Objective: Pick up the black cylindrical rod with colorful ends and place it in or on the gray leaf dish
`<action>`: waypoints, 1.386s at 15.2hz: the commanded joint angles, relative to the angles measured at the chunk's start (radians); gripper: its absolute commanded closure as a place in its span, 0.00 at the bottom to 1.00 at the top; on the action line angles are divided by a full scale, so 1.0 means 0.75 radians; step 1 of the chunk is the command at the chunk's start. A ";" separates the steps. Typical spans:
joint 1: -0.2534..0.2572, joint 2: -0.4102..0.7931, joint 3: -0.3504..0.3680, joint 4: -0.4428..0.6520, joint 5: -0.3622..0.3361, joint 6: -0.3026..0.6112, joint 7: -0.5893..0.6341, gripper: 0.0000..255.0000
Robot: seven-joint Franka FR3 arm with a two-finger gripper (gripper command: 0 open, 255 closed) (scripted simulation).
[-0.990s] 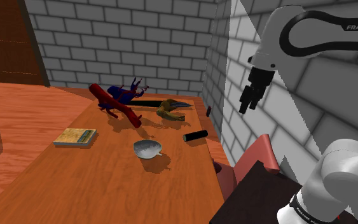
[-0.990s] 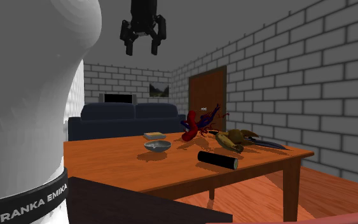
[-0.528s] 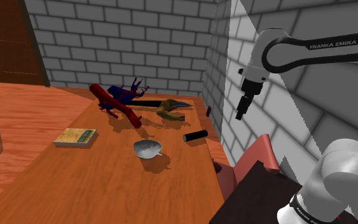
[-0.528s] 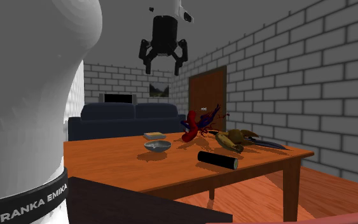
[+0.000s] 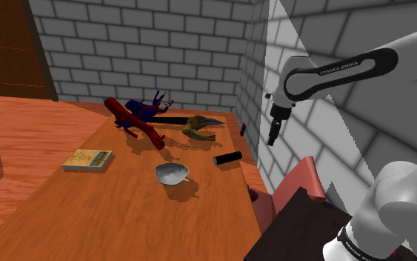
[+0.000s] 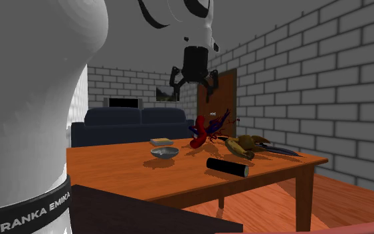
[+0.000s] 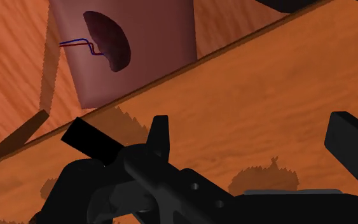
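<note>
Black rod lies on the table close to its edge, near the gray leaf dish, apart from it. Gripper hangs well above, pointing down. Fingers spread wide in the second exterior view; the shoulder view has it edge-on.

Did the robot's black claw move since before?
Yes. The gripper has dropped lower and shifted toward the second exterior view's right, nearer the brown door.

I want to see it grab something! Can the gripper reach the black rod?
Probably yes: the open gripper hangs above the table, and nothing covers or crowds the rod.
</note>
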 commanded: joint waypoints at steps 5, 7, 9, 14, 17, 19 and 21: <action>0.048 0.328 -0.114 0.121 0.058 0.201 -0.371 0.00; 0.059 0.444 -0.137 0.180 0.103 0.252 -0.500 0.00; 0.061 0.562 -0.147 0.246 0.157 0.295 -0.629 0.00; 0.023 0.850 -0.115 0.445 0.290 0.365 -0.927 0.00; -0.020 1.014 -0.069 0.584 0.343 0.387 -1.075 0.00; -0.049 1.120 -0.037 0.683 0.365 0.394 -1.160 0.00; -0.076 1.224 -0.004 0.789 0.376 0.396 -1.235 0.00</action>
